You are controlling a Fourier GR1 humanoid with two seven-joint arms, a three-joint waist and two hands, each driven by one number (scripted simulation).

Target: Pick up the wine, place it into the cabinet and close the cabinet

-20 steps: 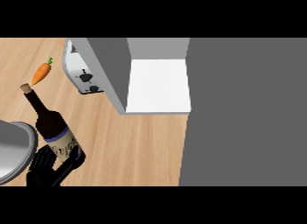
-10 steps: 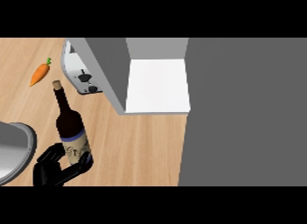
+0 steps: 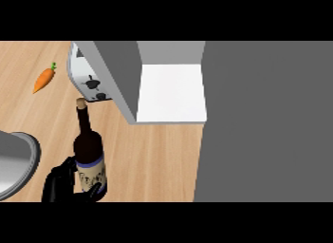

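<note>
Gripping the wine bottle point(image 3: 89, 152) low on its body, the left robot hand point(image 3: 59, 184) has its black fingers curled round the pale label point(image 3: 92, 176) at near left. A rounded grey object point(image 3: 8, 166) fills the left edge just beside it. The dark bottle's neck points far and its tan top sits just near of a white appliance point(image 3: 89, 80) with dark knobs. Whether the base touches the wooden worktop point(image 3: 155, 156) I cannot tell. The bottle is outside the cabinet point(image 3: 170, 92), well to its left. The cabinet stands open, its white inside showing right of a grey side wall, which touches the appliance. A carrot point(image 3: 44, 79) lies far left on the worktop, apart from the appliance. A large grey panel point(image 3: 274, 123) covers the right side.
</note>
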